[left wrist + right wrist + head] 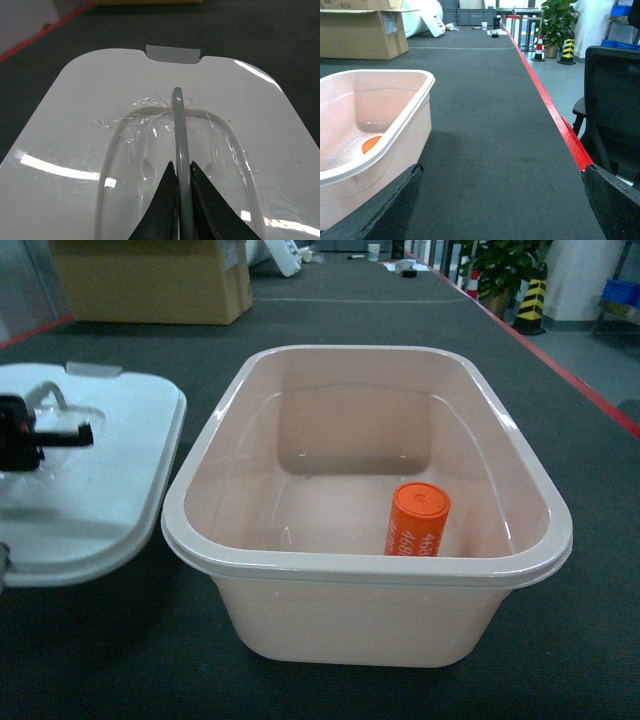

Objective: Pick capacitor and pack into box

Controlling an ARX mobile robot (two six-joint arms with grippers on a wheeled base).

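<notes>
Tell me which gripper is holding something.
The left gripper: shut on the grey handle of the white lid. The right gripper is open, empty.

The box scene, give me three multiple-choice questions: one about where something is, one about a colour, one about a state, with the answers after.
1. Where is the capacitor?
A. On the lid
B. Standing inside the box
C. On the mat beside the box

2. What colour is the capacitor?
A. Orange
B. Blue
C. Green

3. What is the left gripper doing?
A. Hanging open above the box
B. Holding the capacitor
C. Shut on the lid's handle

Answers:
1. B: the head view shows it upright within the walls of the box, near the front right.
2. A: its cap and body are orange with white print.
3. C: the left wrist view shows both fingers pressed against the grey handle of the lid, which lies left of the box.
</notes>
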